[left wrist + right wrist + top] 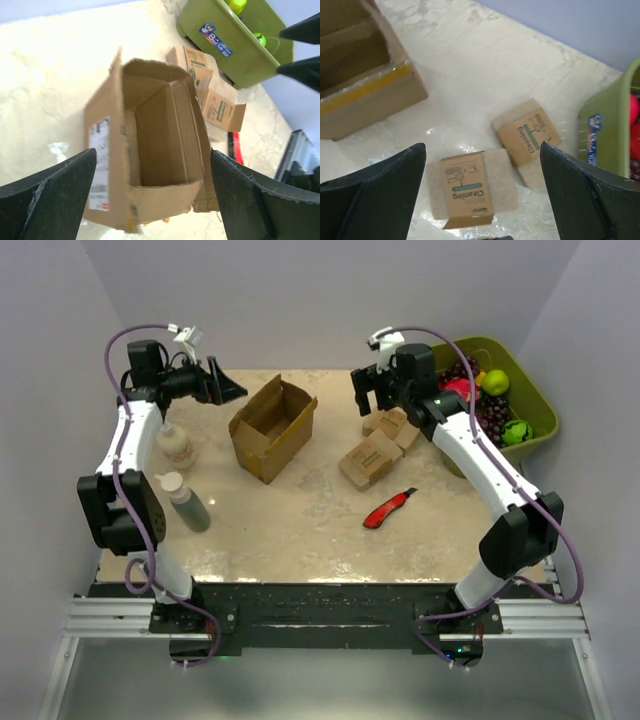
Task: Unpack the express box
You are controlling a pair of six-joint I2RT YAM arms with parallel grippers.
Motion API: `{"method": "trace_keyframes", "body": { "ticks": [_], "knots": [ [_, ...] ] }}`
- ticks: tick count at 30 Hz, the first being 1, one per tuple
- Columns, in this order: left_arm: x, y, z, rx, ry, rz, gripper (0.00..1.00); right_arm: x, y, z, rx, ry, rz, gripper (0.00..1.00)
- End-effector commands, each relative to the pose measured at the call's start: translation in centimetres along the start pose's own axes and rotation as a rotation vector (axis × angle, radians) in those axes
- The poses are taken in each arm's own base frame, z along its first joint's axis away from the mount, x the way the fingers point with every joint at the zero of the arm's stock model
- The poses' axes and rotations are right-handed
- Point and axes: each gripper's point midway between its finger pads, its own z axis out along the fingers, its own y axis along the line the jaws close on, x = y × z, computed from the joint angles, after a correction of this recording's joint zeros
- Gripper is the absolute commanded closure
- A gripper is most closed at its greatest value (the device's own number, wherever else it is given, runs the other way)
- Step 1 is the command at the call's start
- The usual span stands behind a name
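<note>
The express box (272,428) stands open on the table, its mouth tilted up toward the back left, with yellow tape on a flap. In the left wrist view the express box (150,145) shows a bare cardboard inside and a white label (100,165) on its side. My left gripper (232,390) hangs open just left of and above the box; in its own view the left gripper (152,151) frames the box mouth without touching it. My right gripper (370,405) is open and empty above two small brown cleaning-pad packs (370,460) (393,425). In its own view the right gripper (482,145) is over those packs (467,192) (527,135).
A red utility knife (390,508) lies right of centre. A green bin (520,390) of toy fruit sits at the back right. Two bottles (175,445) (187,502) stand along the left edge. The box corner with its tape (365,87) shows in the right wrist view.
</note>
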Motion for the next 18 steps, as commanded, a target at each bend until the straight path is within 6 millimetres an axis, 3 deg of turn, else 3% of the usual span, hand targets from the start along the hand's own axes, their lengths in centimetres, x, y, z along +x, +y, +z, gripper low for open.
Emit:
{"method": "trace_keyframes", "body": {
  "ticks": [1, 5, 10, 15, 18],
  "knots": [
    [-5.5, -2.8, -2.4, -0.044, -0.084, 0.258, 0.0, -3.0, -4.7, -4.5, 0.27, -0.03, 0.09, 0.01],
    [-7.6, -3.3, -3.1, -0.074, -0.123, 0.319, 0.0, -3.1, -5.9, -6.9, 0.345, -0.045, 0.095, 0.01],
    [-8.6, -3.1, -2.9, -0.081, -0.152, 0.319, 0.0, -3.7, -6.3, -8.7, 0.369, -0.094, 0.104, 0.01],
    [-10.0, -2.1, -2.7, -0.127, -0.178, 0.308, 0.0, -5.8, -6.7, -10.0, 0.375, -0.151, 0.067, 0.01],
    [-12.0, -1.6, -3.1, -0.183, -0.207, 0.355, 0.0, -8.1, -6.6, -10.3, 0.359, -0.202, 0.063, 0.01]
  ]
}}
